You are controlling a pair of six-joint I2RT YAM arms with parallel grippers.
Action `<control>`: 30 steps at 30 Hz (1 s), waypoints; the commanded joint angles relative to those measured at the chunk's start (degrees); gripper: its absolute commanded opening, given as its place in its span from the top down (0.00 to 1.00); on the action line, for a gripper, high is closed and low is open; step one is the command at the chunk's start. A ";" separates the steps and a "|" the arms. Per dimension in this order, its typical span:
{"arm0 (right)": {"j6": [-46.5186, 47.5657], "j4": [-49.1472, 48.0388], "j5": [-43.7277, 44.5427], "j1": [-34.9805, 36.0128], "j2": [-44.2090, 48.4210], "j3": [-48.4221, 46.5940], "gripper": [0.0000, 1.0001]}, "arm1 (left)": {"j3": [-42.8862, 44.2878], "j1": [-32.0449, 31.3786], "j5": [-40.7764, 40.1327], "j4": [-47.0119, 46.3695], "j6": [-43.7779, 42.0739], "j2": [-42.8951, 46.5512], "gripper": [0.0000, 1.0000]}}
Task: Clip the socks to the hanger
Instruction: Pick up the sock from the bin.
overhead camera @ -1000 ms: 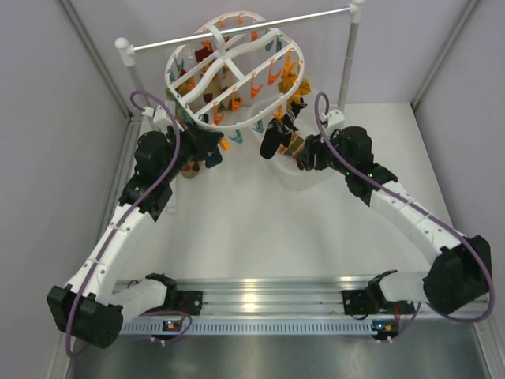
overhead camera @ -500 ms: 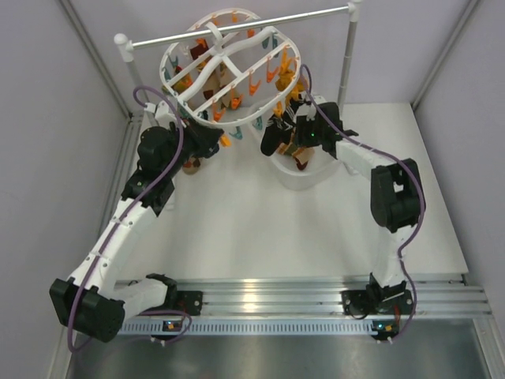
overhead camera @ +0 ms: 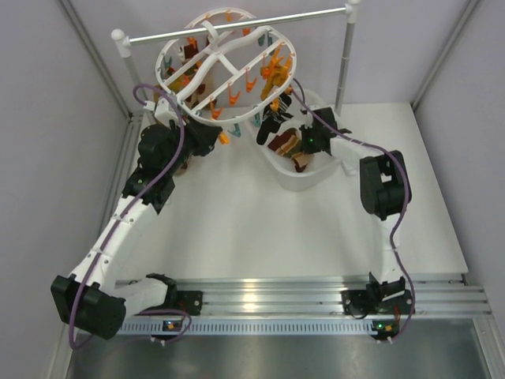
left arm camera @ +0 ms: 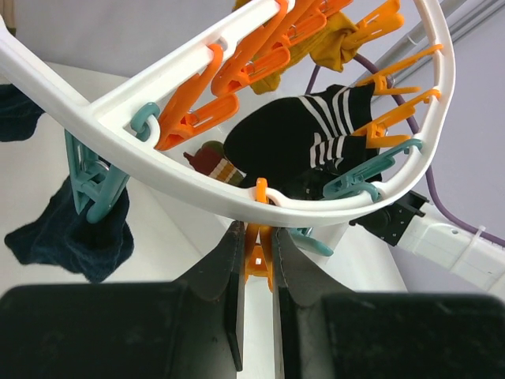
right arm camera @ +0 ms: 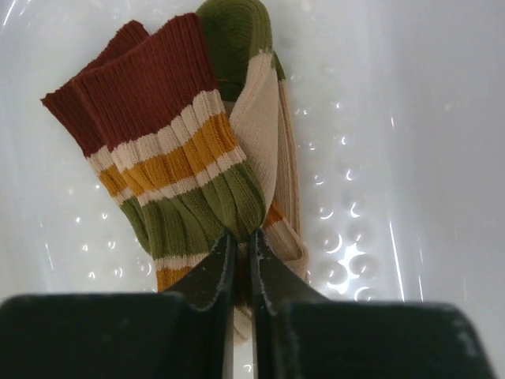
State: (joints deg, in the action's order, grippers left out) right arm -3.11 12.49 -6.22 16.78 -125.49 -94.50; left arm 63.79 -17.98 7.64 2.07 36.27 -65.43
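The hanger, a white oval frame with orange and teal clips, hangs tilted from the rail. My left gripper is shut on an orange clip under the hanger's rim. A black sock with white stripes, a mustard sock and a navy sock hang clipped. My right gripper reaches down into the white tub and is shut on a fold of a red-brown, mustard and olive striped sock. Its tan foot lies folded beneath it.
The silver rail on white posts crosses the back of the table. The right post stands just behind the tub. Grey walls close in on the left, right and back. Purple cables loop along both arms.
My right arm has swung left and reached down into the tub, and its jaws have closed on the striped sock. The hanger has barely moved. The left grip is unchanged.
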 commanded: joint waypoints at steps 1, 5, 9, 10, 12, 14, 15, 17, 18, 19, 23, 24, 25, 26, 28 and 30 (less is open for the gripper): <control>1.71 5.60 -2.39 -0.43 5.24 1.77 1.00 | 1.95 0.84 -1.49 -6.90 0.29 -0.05 1.00; 0.39 5.53 -4.94 -0.87 12.97 9.93 1.00 | 1.51 0.84 -1.40 -6.72 0.55 0.13 1.00; 1.53 5.26 -7.05 -0.95 20.27 14.78 1.00 | 1.42 0.84 -1.31 -6.55 0.82 0.39 1.00; 1.97 5.78 -6.36 -1.22 20.29 14.43 1.00 | 1.43 0.84 -1.31 -6.37 0.64 0.48 1.00; 2.68 7.11 -2.93 -1.39 19.50 13.29 0.93 | 1.51 0.84 -1.05 -6.29 0.64 0.48 1.00; 2.68 7.02 0.31 -1.39 17.22 10.84 0.70 | 1.43 0.84 -1.05 -6.11 0.55 0.48 1.00; 2.68 7.46 0.76 -1.48 15.38 9.61 0.67 | 1.43 0.84 -0.96 -6.02 0.64 0.30 1.00; 2.68 8.33 -0.01 -1.31 13.62 6.00 0.59 | 1.51 0.84 -0.87 -5.93 0.64 0.30 1.00; 2.68 9.82 -0.20 -1.05 11.95 3.64 0.58 | 1.60 0.84 -0.87 -5.93 0.64 0.13 1.00; 3.89 10.44 -0.37 -0.78 11.42 2.75 0.57 | 1.69 0.84 -0.96 -5.93 0.64 0.13 1.00; 6.01 7.99 -5.36 -0.61 11.32 3.44 0.57 | 1.69 0.84 -1.13 -6.46 0.47 -0.14 1.00; 6.19 7.12 -6.69 -0.43 11.06 3.53 0.57 | 1.60 0.84 -1.14 -6.55 0.47 -0.22 1.00; 6.36 6.67 -8.01 -0.08 10.88 3.44 0.59 | 1.51 0.84 -1.05 -6.46 0.47 -0.23 1.00; 6.37 6.32 -9.24 0.19 10.53 3.36 0.59 | 1.51 0.84 -1.13 -6.46 0.47 -0.31 1.00; 6.54 6.40 -9.25 1.06 8.69 1.96 0.60 | 1.43 0.84 -1.05 -6.63 0.73 -0.58 1.00; 6.45 6.76 -8.64 1.51 6.24 0.81 0.61 | 1.43 0.84 -1.05 -6.72 0.82 -0.84 1.00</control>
State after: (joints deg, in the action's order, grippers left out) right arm 2.24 20.99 -12.99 17.21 -115.87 -90.39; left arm 63.79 -17.87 8.08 1.32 36.32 -65.56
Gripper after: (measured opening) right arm 0.393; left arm 0.169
